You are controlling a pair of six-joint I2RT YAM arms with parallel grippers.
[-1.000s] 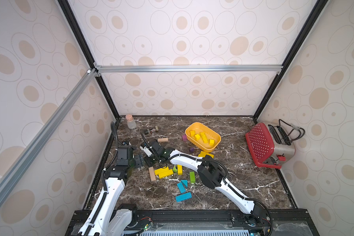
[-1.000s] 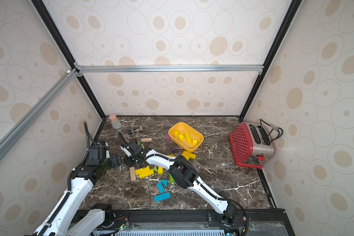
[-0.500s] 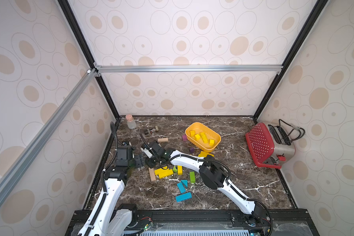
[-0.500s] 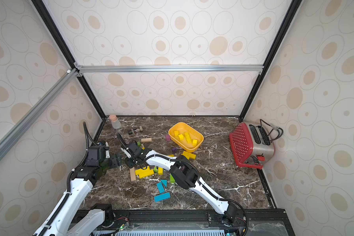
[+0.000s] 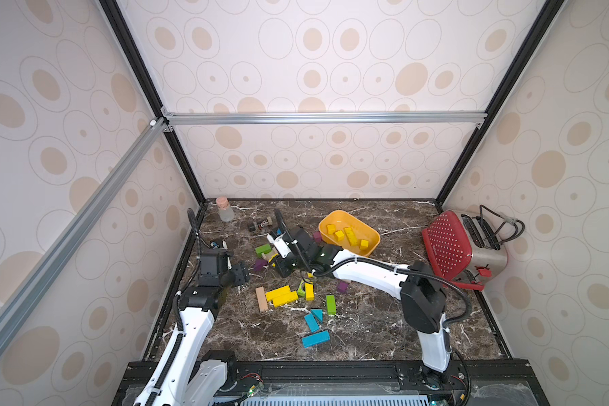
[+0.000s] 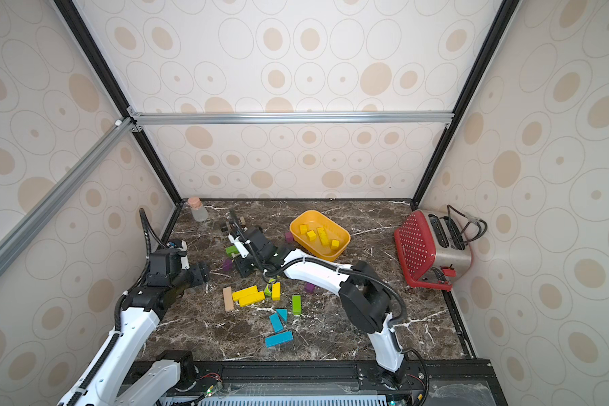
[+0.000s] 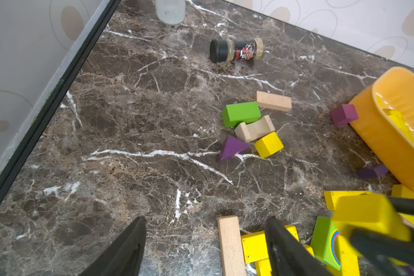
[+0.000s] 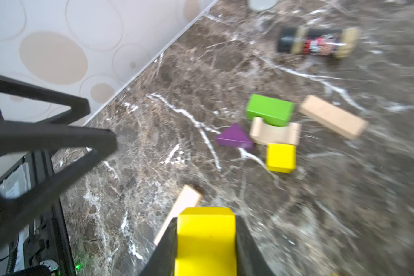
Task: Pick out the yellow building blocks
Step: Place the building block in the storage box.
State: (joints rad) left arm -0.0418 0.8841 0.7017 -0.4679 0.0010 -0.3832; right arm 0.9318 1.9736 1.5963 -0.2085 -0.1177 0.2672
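Right gripper: jaws clamped on a yellow block. In the right wrist view I see the block filling the gap, one finger against each side face, its end poking just past the fingertips. The left wrist view shows the same block pinched between two black fingers, blurred. I cannot tell whether it is clear of the table. In both top views this gripper sits mid-table, left of the orange-yellow tub.

Left gripper: at the left side of the table, jaws apart, nothing gripped. Between them I see bare marble and the end of a plain wooden bar. Two yellow bars lie side by side just right of that bar. In the left wrist view one finger covers part of them, but their left ends show between the jaws.

Loose yellow cube: on the table ahead of the right gripper, well apart from its jaws. It rests against a wooden arch, with a purple triangle just beside.

Four yellow blocks lie in the tub, across the middle and near side. A short yellow block lies just right of the two bars, beside a lime-green piece.
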